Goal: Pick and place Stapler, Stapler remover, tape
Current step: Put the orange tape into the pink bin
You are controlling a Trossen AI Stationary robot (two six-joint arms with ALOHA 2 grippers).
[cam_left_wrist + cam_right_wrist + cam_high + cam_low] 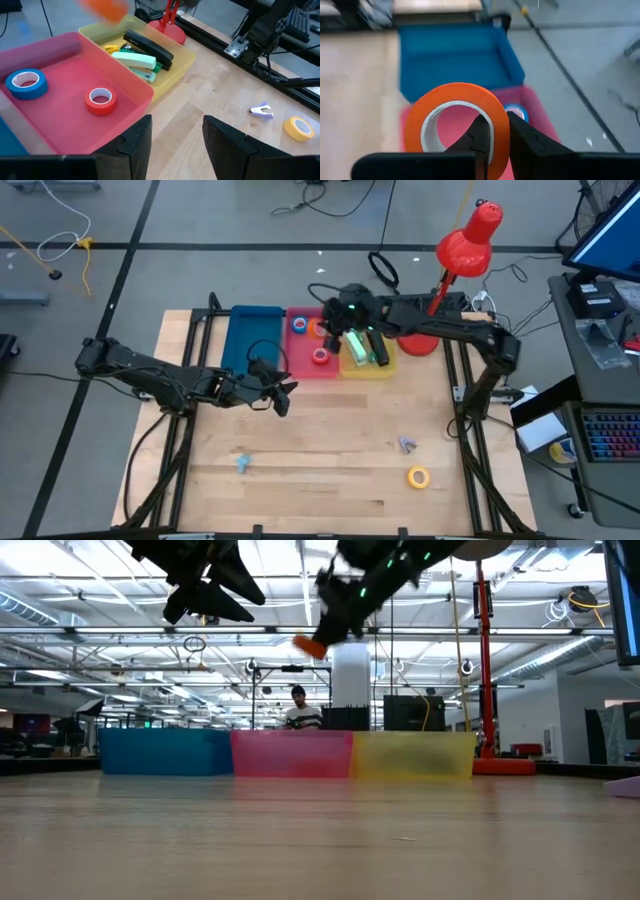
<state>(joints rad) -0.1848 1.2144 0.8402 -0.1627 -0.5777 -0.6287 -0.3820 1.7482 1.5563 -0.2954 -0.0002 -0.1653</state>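
Observation:
My right gripper [501,131] is shut on an orange tape roll [451,117] and hangs high above the pink bin [310,368]; the roll also shows in the low view [309,645]. In the pink bin lie a blue tape roll [27,82] and a red tape roll [101,100]. A black stapler [150,46] and a green stapler [136,60] lie in the yellow bin [172,82]. A yellow tape roll [418,476] and a purple stapler remover [406,445] lie on the table. My left gripper [283,395] hovers open before the bins, with nothing between its fingers. My right gripper pinches the orange roll's ring wall [500,120]. One finger [479,136] reaches into the core hole and the other [524,141] lies on the outer face. The roll is held tilted, lifted clear, above the pink bin.
A blue bin [255,338] stands left of the pink one. A small blue stapler remover [243,463] lies near the table's front left. A red desk lamp [468,245] stands at the back right, its base [418,342] beside the yellow bin. The middle of the table is bare wood.

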